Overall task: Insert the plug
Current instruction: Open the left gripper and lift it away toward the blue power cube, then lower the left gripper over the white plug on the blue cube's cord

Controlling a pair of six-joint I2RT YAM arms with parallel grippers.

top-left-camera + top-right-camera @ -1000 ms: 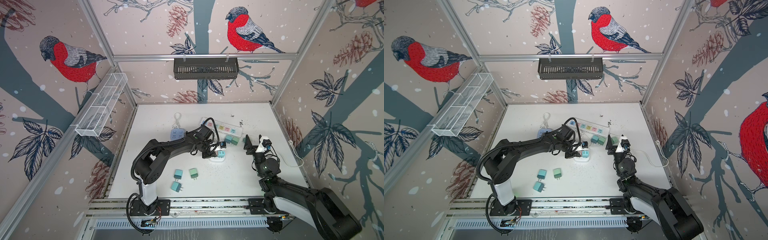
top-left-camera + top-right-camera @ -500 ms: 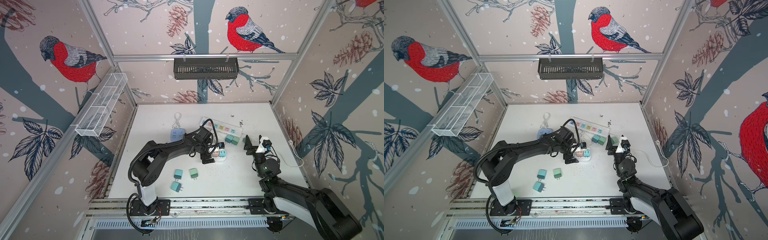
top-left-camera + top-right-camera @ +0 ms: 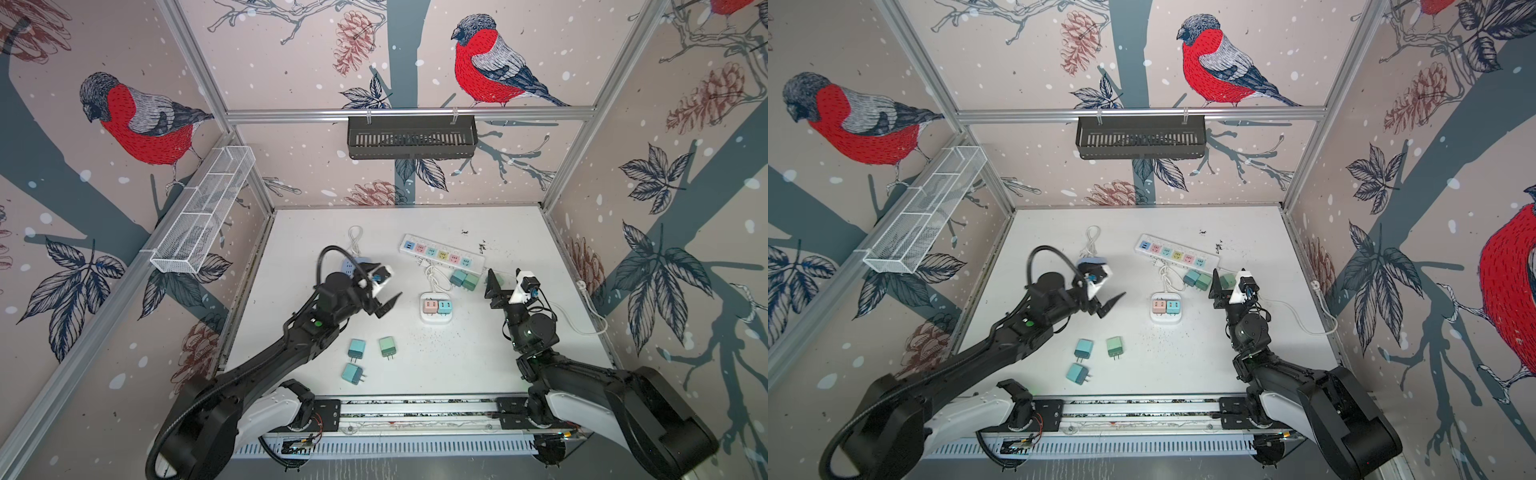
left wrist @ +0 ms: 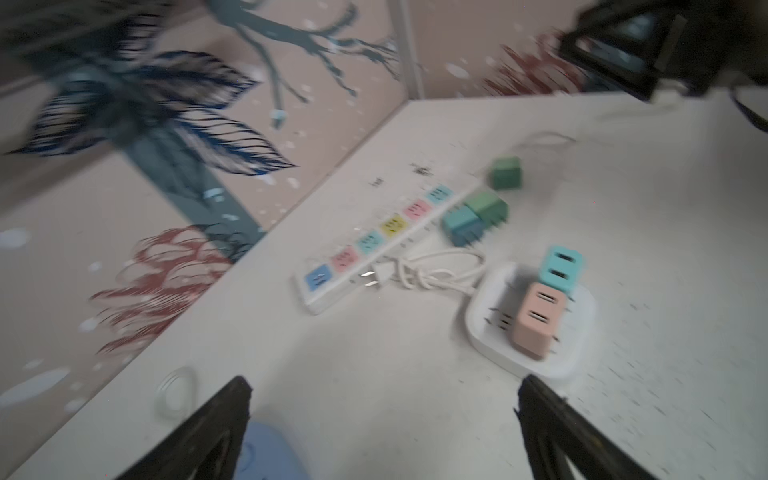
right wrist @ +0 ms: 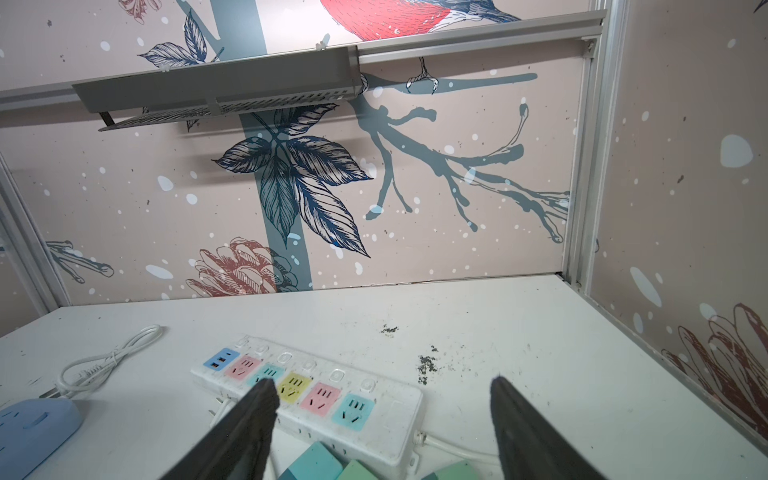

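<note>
A white square socket block (image 3: 434, 320) lies mid-table with a pink plug (image 3: 429, 306) and a teal plug (image 3: 445, 307) standing in it side by side; the left wrist view blurs the block (image 4: 490, 336) and both plugs. My left gripper (image 3: 386, 293) hangs open and empty to the left of the block, clear of it, also seen in a top view (image 3: 1109, 294) and the left wrist view (image 4: 382, 386). My right gripper (image 3: 505, 279) stands open and empty near the long power strip (image 3: 442, 253), above a green plug (image 3: 498, 281). The right wrist view shows that gripper (image 5: 382, 388) over the strip (image 5: 395, 409).
Three loose plugs (image 3: 356, 348) (image 3: 387, 345) (image 3: 352, 373) lie near the front left. Two more plugs (image 3: 458, 277) (image 3: 471, 281) sit against the strip. A blue socket (image 3: 1090, 262) with a white cable lies behind the left wrist. Another white cable (image 3: 582, 328) runs along the right side.
My left gripper was shut on the pink plug at the white block; it has opened, left the plug there and drawn back to the left. The right arm has stayed in place.
</note>
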